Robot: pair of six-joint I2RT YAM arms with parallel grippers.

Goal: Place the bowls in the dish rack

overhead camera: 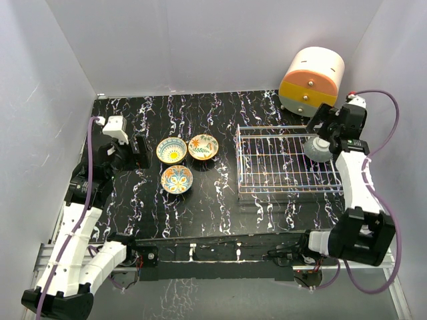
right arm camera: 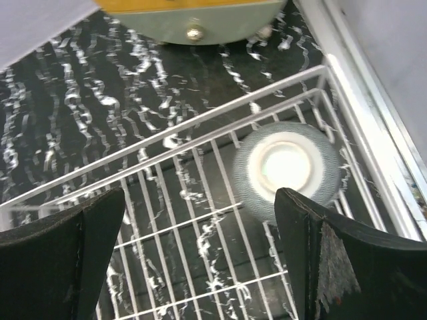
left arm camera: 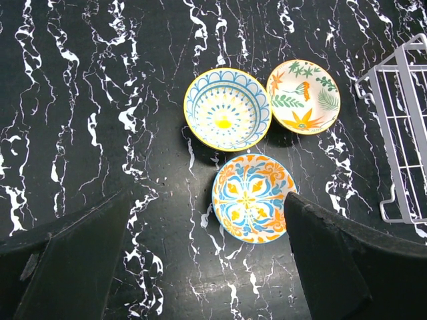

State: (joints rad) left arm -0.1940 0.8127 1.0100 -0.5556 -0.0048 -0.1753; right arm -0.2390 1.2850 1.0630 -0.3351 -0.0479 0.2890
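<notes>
1. Your right pincer [right arm camera: 200,213] is spread wide and holds nothing. It hangs over the right end of the dish rack [overhead camera: 280,163].
2. The grey bowl [right arm camera: 288,168] lies inside the rack just ahead of that pincer, a little to its right. It looks turned base up, with a pale foot ring facing the camera, though the view is blurred.
3. The rack's long axis runs left to right across the table [overhead camera: 220,207]. Its close-set bars cross the short way.
4. Your left pincer [left arm camera: 207,203] is also spread and empty, above the table.
5. The blue-orange bowl [left arm camera: 253,198] sits mouth up just ahead of it, toward its right.
6. Beyond that, the blue-yellow bowl [left arm camera: 227,109] and the leaf-painted bowl [left arm camera: 303,97] stand mouth up side by side, rims touching or nearly.
7. All three sit outside the rack, whose end lies off to the left pincer's right.
</notes>
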